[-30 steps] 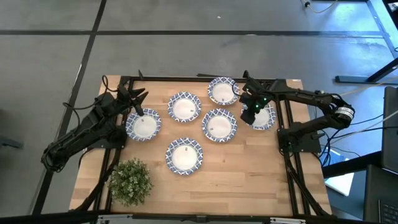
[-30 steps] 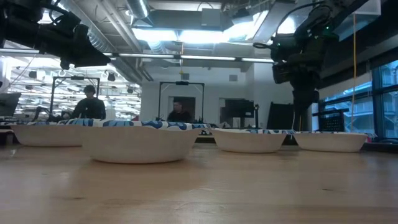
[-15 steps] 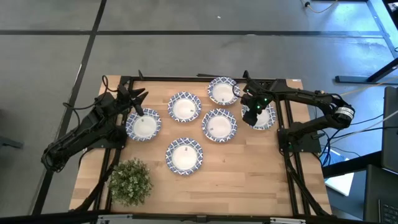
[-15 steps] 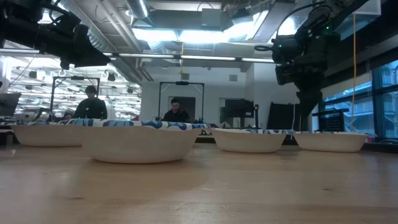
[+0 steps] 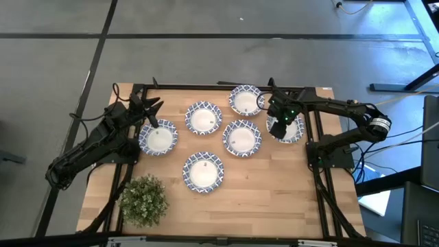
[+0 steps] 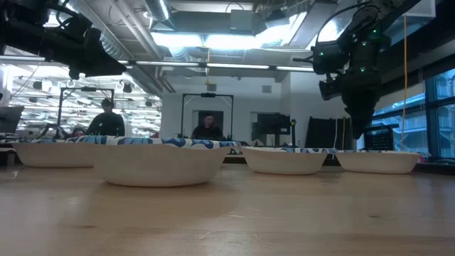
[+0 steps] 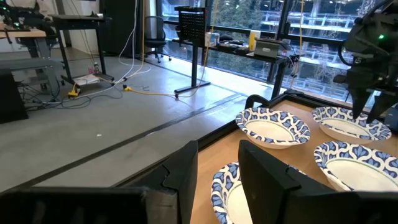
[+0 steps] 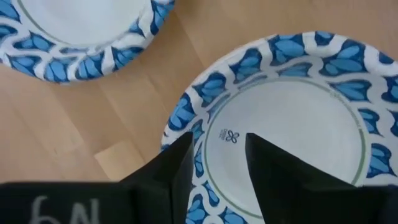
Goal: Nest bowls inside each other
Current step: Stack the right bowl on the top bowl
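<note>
Six blue-rimmed white bowls stand apart on the wooden table: far-right bowl (image 5: 293, 130), far bowl (image 5: 246, 100), centre bowl (image 5: 241, 137), far-left-centre bowl (image 5: 203, 118), left bowl (image 5: 158, 138) and near bowl (image 5: 203, 171). My right gripper (image 8: 217, 149) is open and points down over the left rim (image 8: 189, 118) of the far-right bowl. In the low view its fingertips (image 6: 359, 131) stand just above that bowl (image 6: 377, 162). My left gripper (image 7: 217, 168) is open, above the far rim of the left bowl (image 7: 233, 186).
A green leafy plant (image 5: 144, 200) stands at the table's near left corner. Bare wood lies along the near edge and at the near right. Black frame rails (image 5: 319, 171) run along the table's sides. People sit in the room beyond the table (image 6: 206, 128).
My right gripper has gone down toward the far-right bowl and a little toward the table's right edge, its fingers tipping to point more steeply down. The bowls have stayed where they were.
</note>
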